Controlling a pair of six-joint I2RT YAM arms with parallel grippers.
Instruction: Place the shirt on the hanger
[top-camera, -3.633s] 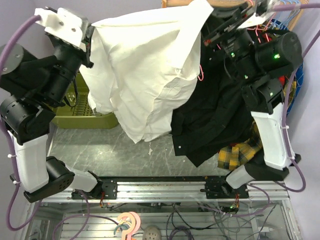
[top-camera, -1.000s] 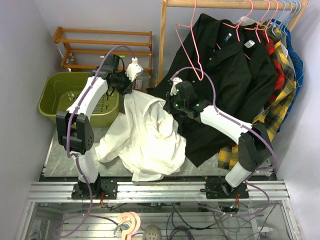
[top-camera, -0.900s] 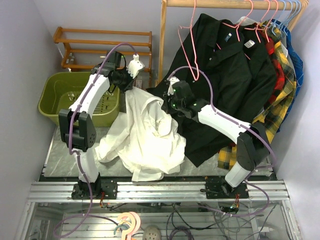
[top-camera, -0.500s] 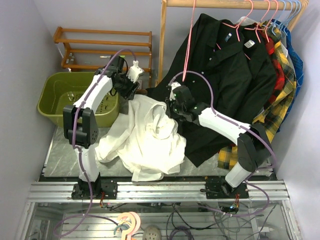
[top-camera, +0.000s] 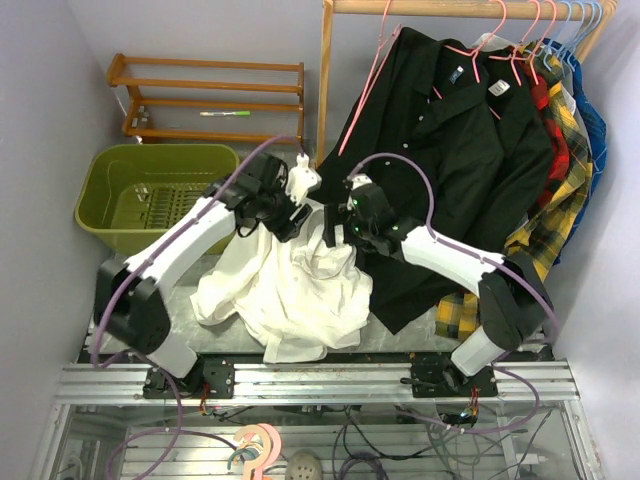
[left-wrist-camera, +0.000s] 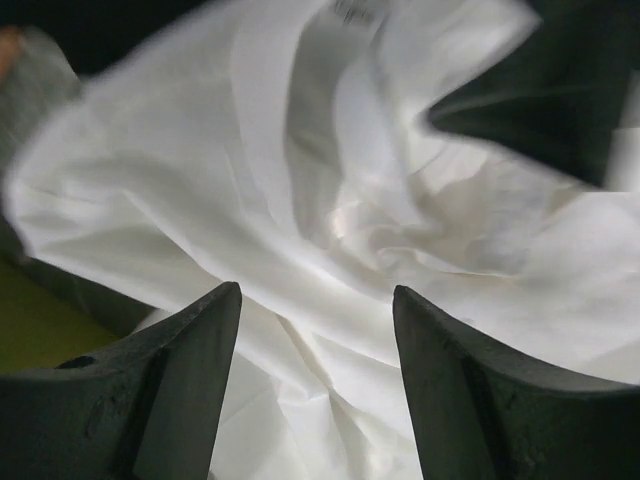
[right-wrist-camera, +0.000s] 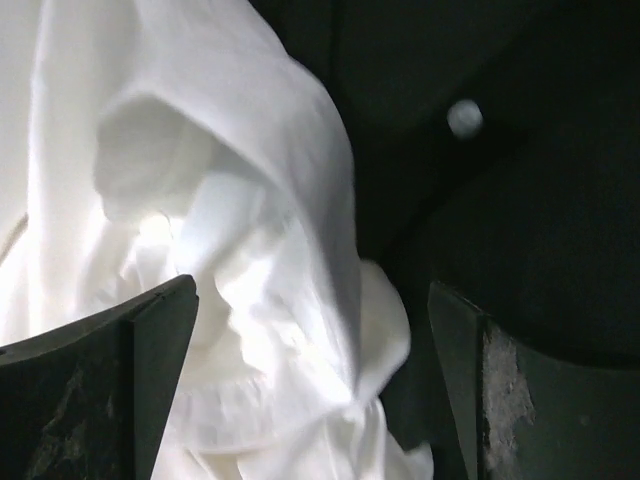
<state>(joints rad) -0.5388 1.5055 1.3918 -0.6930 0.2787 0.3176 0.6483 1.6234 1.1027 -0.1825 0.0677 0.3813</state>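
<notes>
White cloth lies below both pincers, and neither has hold of it. The left gripper (left-wrist-camera: 315, 385) stands with its jaws well parted and nothing between them. The right gripper (right-wrist-camera: 315, 395) is spread wider still and is equally empty. In the top view the left gripper (top-camera: 292, 212) and the right gripper (top-camera: 330, 228) hover close together over the upper edge of the heap, left at nine o'clock of right.

From there, the shirt (top-camera: 290, 290) spreads toward six and seven o'clock, slumped on the table (top-camera: 395, 338). Its right edge lies against the hem of the black shirt (top-camera: 450, 150). The hanger (top-camera: 365, 90) hangs from the wooden rail (top-camera: 450, 8) at about one o'clock of the right gripper. It is bare, seen nearly edge-on, and well apart from the white cloth. A green basket (top-camera: 150, 190) sits at nine o'clock of the left gripper.

By my reading the task has hardly started: no part of the shirt is on the wire, so a fresh grasp, a lift and the threading of both shoulders are left.

The shirt is thin, plain and heavily creased, bunched so that I cannot pick out collar or sleeves.
</notes>
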